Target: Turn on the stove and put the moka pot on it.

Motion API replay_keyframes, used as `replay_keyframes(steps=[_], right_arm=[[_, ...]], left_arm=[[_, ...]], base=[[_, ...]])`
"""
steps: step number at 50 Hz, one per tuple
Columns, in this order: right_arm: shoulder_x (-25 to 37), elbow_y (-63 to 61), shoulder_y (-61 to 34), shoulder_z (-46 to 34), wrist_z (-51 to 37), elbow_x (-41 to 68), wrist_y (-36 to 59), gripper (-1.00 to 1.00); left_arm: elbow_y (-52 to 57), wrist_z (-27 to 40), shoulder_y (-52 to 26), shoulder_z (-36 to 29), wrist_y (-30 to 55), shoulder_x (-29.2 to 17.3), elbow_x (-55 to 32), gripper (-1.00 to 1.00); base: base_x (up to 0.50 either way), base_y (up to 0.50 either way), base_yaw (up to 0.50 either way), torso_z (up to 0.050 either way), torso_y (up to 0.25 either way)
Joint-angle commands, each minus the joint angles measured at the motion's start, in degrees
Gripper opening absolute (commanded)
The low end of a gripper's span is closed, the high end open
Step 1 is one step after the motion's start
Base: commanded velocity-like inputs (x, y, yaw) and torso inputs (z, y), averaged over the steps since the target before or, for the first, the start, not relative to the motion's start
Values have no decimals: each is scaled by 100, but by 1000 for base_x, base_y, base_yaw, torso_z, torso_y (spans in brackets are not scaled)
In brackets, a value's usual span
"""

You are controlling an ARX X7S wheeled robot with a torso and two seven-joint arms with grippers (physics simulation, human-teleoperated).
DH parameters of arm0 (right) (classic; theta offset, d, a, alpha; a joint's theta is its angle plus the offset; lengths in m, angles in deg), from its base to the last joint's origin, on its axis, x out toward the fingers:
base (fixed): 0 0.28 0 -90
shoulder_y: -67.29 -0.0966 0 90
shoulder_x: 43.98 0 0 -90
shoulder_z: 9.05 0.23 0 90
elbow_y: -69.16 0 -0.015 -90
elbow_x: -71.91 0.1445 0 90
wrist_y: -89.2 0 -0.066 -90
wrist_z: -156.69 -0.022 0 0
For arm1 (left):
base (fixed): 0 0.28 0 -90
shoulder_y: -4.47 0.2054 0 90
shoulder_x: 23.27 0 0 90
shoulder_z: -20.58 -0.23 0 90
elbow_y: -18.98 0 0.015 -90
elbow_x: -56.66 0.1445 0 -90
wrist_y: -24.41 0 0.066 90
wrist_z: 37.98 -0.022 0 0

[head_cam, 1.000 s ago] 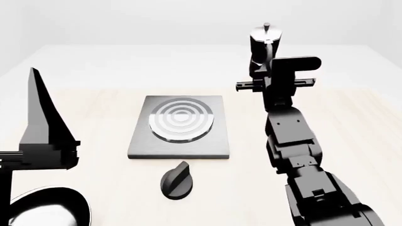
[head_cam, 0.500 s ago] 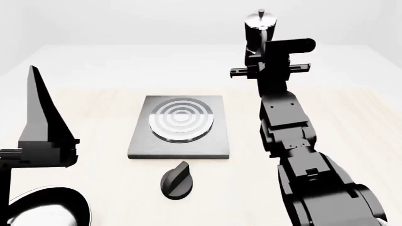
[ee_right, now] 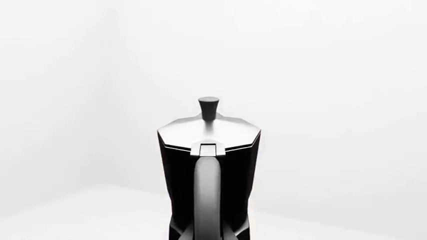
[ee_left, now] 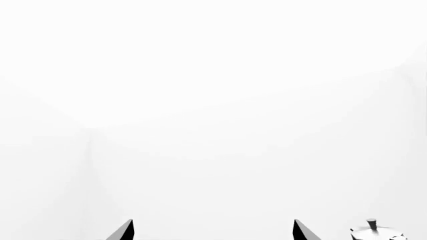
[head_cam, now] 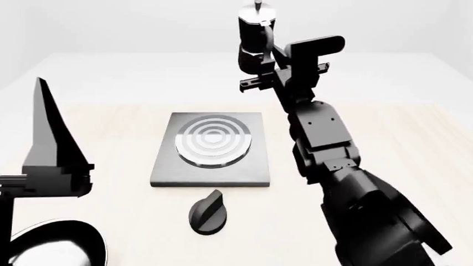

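A black moka pot (head_cam: 253, 45) with a shiny silver lid. A grey metal stove (head_cam: 210, 149) bearing pale concentric silver rings. A round black knob (head_cam: 206, 213). A pale cream, faintly wood-grained tabletop (head_cam: 111, 221). Both arms are black, the surrounding walls white.

The table (head_cam: 96, 221) is pale, light-wood in tone, its far edge meeting a plain white floor and white walls (head_cam: 148, 27). At the table's near left corner sits a round black pan (head_cam: 55, 244), cut off by the picture's edge, with a pale glossy sheen inside its rim. The wrist views show the moka pot against blank white walls (ee_left: 213, 100), large in the right view and small in the left.
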Motion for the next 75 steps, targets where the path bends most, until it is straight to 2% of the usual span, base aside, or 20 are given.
replay_keyframes(steps=[1,13,22,75], right_arm=[[-15,-68,9,-1594,277,1787,-513,-100],[-15,-353,-50,-3041,311,3288,-773,-100],[-15,-537,14,-3652,287,3818,-942,-100],[-15,-679,30,-3857,-21,3935,-1117,-100]], left_arm=[[-26,-3,-100,-89,59,-10,-40,100],[-26,13,-97,-99,70,-22,-59,100],[-42,20,-20,-88,27,-18,-29,100],[-159,57,148,-148,-22,-17,30,100]], base=[[0,0,0,15,0],[0,0,0,0,2],[0,0,0,0,1],[0,0,0,0,1]])
